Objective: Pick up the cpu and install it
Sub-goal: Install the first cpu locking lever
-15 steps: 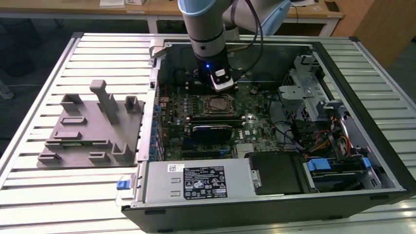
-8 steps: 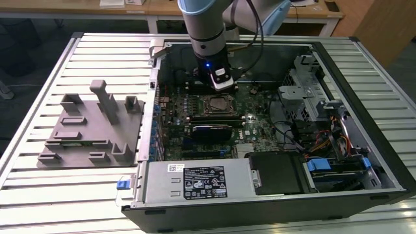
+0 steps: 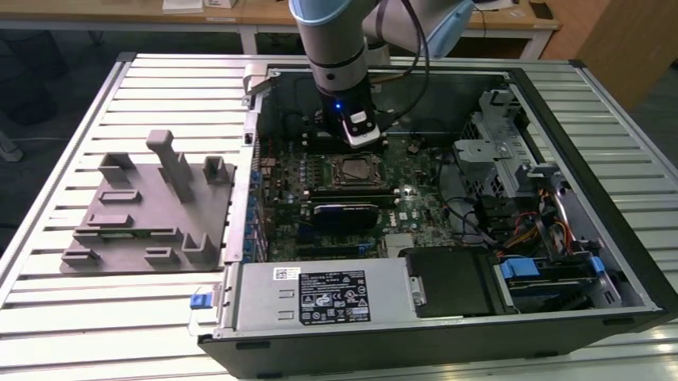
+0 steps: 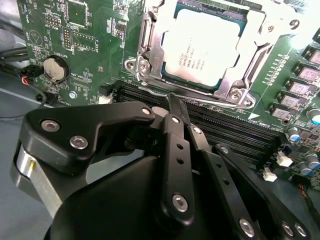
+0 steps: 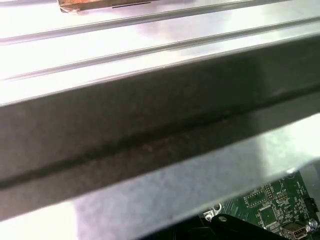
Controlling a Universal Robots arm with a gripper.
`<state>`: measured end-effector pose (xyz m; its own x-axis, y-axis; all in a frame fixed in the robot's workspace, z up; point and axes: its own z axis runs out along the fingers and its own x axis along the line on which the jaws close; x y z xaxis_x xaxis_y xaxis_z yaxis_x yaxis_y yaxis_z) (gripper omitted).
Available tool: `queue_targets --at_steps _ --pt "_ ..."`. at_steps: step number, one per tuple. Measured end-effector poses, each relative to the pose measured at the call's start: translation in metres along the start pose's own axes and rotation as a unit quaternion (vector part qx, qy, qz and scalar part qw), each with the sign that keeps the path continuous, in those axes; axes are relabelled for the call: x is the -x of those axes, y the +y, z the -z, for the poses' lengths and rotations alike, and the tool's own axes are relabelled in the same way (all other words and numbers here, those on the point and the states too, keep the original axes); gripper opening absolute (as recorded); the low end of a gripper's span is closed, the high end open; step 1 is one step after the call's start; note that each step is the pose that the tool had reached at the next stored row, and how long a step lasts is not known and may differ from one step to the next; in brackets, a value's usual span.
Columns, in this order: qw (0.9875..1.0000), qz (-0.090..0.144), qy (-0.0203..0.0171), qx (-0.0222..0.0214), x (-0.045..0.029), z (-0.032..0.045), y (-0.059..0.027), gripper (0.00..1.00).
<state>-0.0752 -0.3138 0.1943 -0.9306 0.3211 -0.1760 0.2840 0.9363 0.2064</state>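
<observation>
The cpu (image 4: 201, 47) sat seated inside the metal socket frame (image 4: 145, 60) on the motherboard (image 3: 317, 198), near the middle of the open computer case (image 3: 593, 238). The gripper (image 4: 175, 107) hovered just on the far side of the socket, holding nothing, its black fingers (image 4: 176, 145) pressed together. The grey holder block (image 3: 148, 206) lay on the slatted table (image 3: 63, 317) at the exterior view's left, well apart from the case.

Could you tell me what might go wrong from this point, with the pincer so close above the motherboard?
The cpu already lies in the socket frame; a bump could shift it. The pincer hangs just over the memory slots and might scrape them. The coin battery and small connectors nearby are also exposed.
</observation>
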Motion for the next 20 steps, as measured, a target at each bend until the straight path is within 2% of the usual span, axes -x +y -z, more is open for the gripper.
queue_targets --at_steps 13,20 --pt "1.0000 0.002 -0.0070 -0.0037 0.0002 -0.0005 -0.0011 0.11" --pt "0.9999 0.003 -0.0091 -0.0034 0.0005 -0.0022 -0.0035 0.11"
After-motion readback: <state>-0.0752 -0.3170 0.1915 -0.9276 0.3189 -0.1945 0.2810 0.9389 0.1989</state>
